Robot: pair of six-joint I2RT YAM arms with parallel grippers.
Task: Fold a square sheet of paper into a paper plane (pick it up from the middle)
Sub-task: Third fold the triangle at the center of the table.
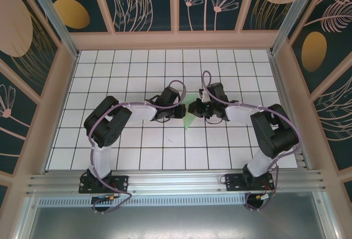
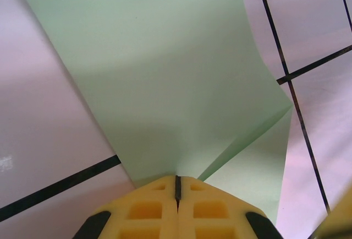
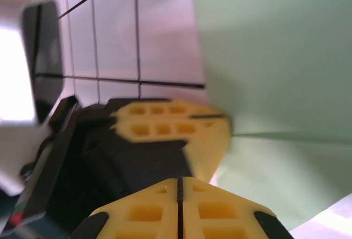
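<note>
loc: robot test cell | grid table (image 1: 165, 156); alu rail (image 1: 176, 183); printed walls (image 1: 143, 2)

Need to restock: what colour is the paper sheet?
The sheet is pale mint green, clearest in left wrist view.

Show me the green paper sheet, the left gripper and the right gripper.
green paper sheet (image 2: 165, 74), left wrist view, on its broad flat face.
left gripper (image 2: 177, 186), left wrist view, seam between its shut yellow fingertips.
right gripper (image 3: 180, 192), right wrist view, seam between its shut yellow fingertips.

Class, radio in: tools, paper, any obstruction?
Left tool shut on paper. Right tool shut, hold unclear. Paper creased, partly raised. Tools crowding each other.
</note>
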